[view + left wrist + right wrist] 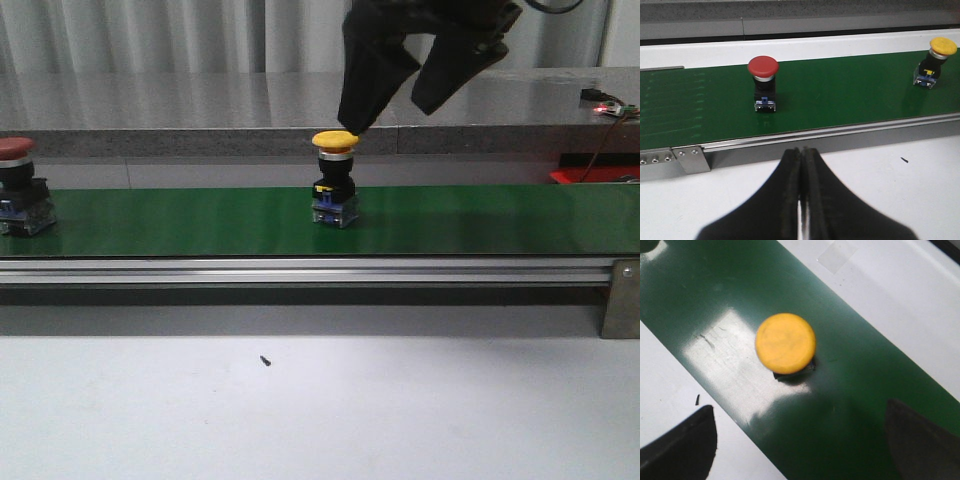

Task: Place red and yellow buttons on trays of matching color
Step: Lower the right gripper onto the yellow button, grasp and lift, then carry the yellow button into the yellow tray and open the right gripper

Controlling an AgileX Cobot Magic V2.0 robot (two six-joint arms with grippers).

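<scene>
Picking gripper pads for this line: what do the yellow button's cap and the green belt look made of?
Yellow button cap: looks like matte moulded plastic, evenly coloured with no sharp highlights in the right wrist view. Green belt: seems a smooth, semi-gloss rubber or PVC sheet; it shows broad light reflections and faint scuff marks. Neither material can be confirmed from looks alone.

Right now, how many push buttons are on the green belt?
2. The yellow button stands mid-belt under the open right gripper; the red button stands at the belt's left end in the front view. Any beyond the frame edges would not show.
</scene>
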